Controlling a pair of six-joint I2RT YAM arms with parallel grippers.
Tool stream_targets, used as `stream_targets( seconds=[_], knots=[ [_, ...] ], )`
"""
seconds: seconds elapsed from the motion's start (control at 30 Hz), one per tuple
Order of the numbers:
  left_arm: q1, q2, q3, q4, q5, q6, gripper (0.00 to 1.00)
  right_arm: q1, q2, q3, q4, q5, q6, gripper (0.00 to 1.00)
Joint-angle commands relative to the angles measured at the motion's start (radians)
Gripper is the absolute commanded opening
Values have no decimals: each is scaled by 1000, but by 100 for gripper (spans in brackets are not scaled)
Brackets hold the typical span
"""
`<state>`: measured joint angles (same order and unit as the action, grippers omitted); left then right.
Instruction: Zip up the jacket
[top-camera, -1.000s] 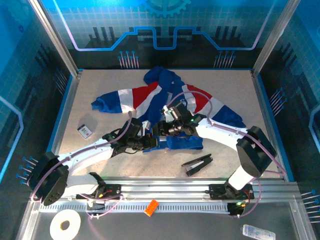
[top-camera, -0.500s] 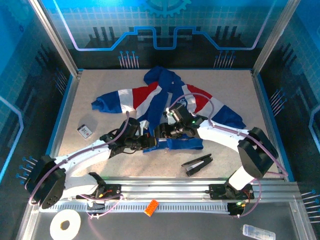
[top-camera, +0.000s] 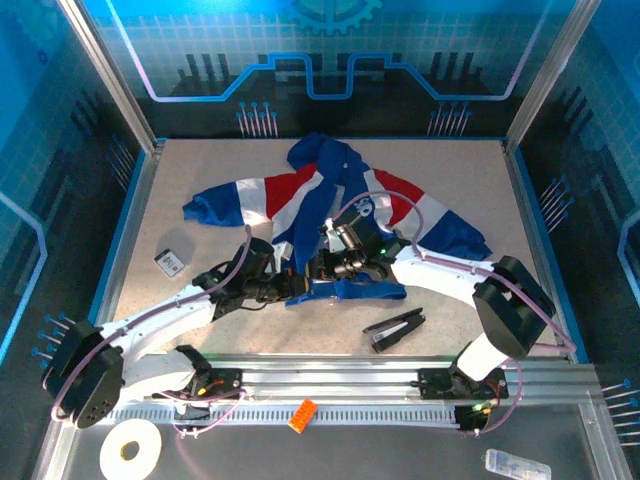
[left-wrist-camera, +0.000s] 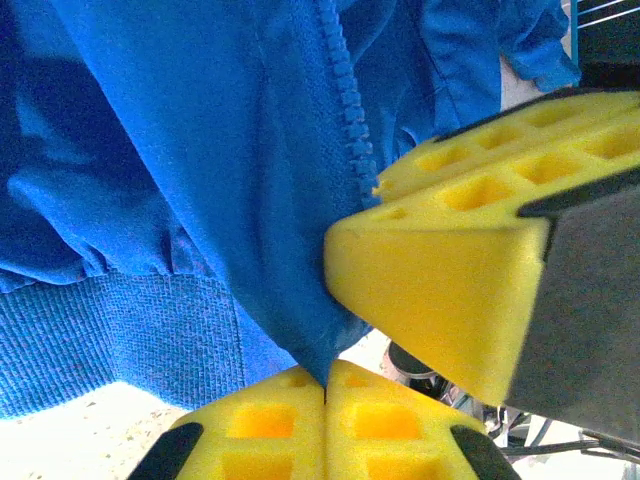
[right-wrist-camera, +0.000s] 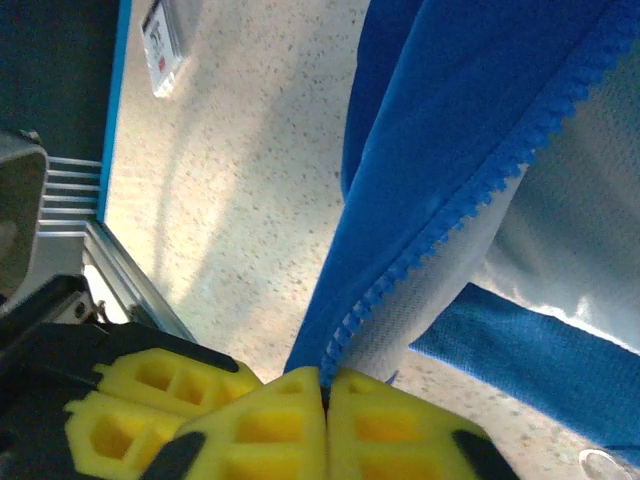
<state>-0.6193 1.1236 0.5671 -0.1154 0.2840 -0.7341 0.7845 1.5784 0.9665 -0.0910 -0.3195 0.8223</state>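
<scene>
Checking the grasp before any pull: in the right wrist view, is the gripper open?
No, the right gripper is shut, pinching the jacket at its toothed zipper edge.

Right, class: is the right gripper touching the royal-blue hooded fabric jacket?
Touching. The right wrist view shows the right gripper shut on the royal-blue hooded fabric jacket, its zipper edge pinched between the jaws.

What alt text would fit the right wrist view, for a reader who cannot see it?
The right gripper is shut on the toothed zipper edge of the blue jacket. Behind them lie the speckled table and a small card.
</scene>
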Motion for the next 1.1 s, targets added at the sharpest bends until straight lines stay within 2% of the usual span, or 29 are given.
stream_targets(
  seconds=[0.0,0.2,0.23,0.3,0.37,0.47,0.7,0.87,1.07],
  knots=[
    [11,-53,-1,-40,-23,36,16,15,-78,-13,6,42,-25,0],
    [21,-155,-2,-70,-68,62,45,3,-129,1,-56,46,-59,0],
    [20,-174,-5,-70,-80,64,48,3,-133,0,-58,41,-56,0],
    [21,-219,-32,-25,-68,72,48,0,-138,-1,-54,33,-49,0],
    [20,-256,-81,83,-4,78,48,-1,-139,-8,-39,19,-39,0],
    [20,-274,-128,177,35,39,48,-18,-137,-31,13,-24,-2,0],
    [15,-175,-126,229,113,7,49,-45,-124,-64,81,-63,53,0],
    [6,-99,-122,336,151,-30,41,-51,-122,-64,82,-70,58,0],
    [-1,-30,-115,387,157,-47,33,-62,-112,-81,127,-93,91,0]
  ],
)
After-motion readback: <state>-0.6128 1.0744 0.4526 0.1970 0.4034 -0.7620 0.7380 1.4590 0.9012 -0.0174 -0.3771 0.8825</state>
